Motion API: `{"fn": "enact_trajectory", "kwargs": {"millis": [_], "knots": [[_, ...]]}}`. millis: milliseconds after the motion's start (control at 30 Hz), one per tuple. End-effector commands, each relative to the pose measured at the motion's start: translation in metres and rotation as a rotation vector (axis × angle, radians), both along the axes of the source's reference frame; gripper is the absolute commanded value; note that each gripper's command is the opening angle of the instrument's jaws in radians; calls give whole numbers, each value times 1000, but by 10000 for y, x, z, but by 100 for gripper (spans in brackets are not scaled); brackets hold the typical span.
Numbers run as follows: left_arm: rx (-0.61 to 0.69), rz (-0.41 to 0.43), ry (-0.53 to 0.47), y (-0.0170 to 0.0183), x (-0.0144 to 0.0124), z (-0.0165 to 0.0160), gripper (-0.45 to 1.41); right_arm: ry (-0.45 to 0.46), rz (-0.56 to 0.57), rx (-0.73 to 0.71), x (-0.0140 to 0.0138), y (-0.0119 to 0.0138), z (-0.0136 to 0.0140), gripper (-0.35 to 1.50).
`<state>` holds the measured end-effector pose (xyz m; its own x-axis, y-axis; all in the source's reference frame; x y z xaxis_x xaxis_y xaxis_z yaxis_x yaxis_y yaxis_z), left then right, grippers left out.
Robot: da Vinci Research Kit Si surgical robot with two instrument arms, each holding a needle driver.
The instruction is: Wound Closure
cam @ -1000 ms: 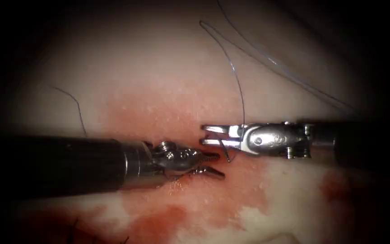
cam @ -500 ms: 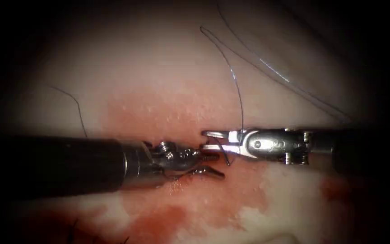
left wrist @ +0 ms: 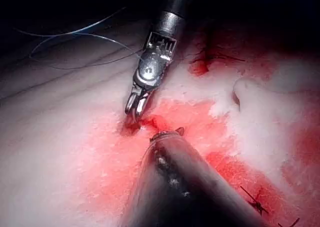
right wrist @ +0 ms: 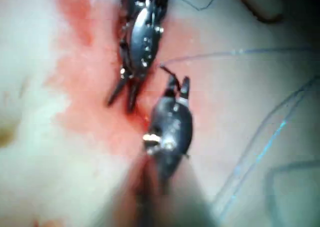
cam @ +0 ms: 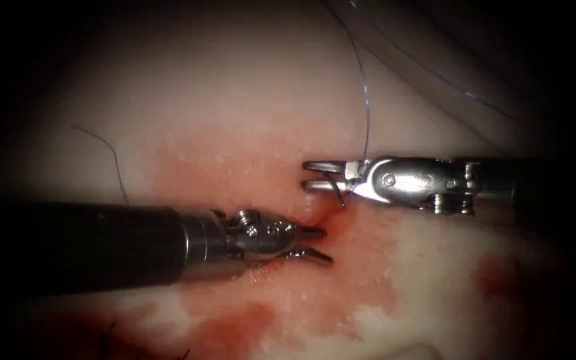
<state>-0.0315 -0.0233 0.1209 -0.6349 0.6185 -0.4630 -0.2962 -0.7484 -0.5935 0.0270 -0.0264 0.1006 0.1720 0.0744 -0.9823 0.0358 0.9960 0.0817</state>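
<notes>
1. Steel, bright and wristed, the right arm's needle driver (cam: 315, 175) comes in from the right of the endoscope view; its two jaws lie nearly closed on the thin dark curved needle (cam: 337, 191), gripped near one end, the rest of the curve hanging just below the jaws.
2. The needle is clear of the tissue, lifted above the red-stained spot, whereas a second ago it sat lower, at the wound edge.
3. The fine blue-grey thread (cam: 367, 107) rises from those jaws and runs up and away over the pale skin.
4. The left arm's needle driver (cam: 318, 243), silver-tipped on a dark shaft, lies below and to the left; its jaws are parted and hold nothing, tips resting at the tissue surface.
5. The pale pork-belly tissue (cam: 235, 100) carries the small dark-red cut (cam: 325, 215) between the two tools, with the watery red fluid (cam: 288, 300) spread around and below it.
6. A short dark cut thread end (cam: 116, 167) lies on the skin at the left, above the left shaft.
</notes>
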Motion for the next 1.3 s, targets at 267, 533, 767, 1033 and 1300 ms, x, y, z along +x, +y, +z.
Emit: {"fn": "enact_trajectory", "kwargs": {"millis": [267,533,767,1033,1300], "knots": [[2,6,0,-4,-8,8,37,6,-9,24,10,11,10,-35],[1,8,-1,-4,-6,10,37,8,-68,196,19,20,14,-35],[2,10,2,-4,-6,10,37,-9,-90,319,25,28,18,-35],[2,11,4,-5,-6,10,37,-31,-82,412,23,40,26,-35],[3,15,6,-6,-6,10,37,-50,-74,465,25,46,31,-35]]}}
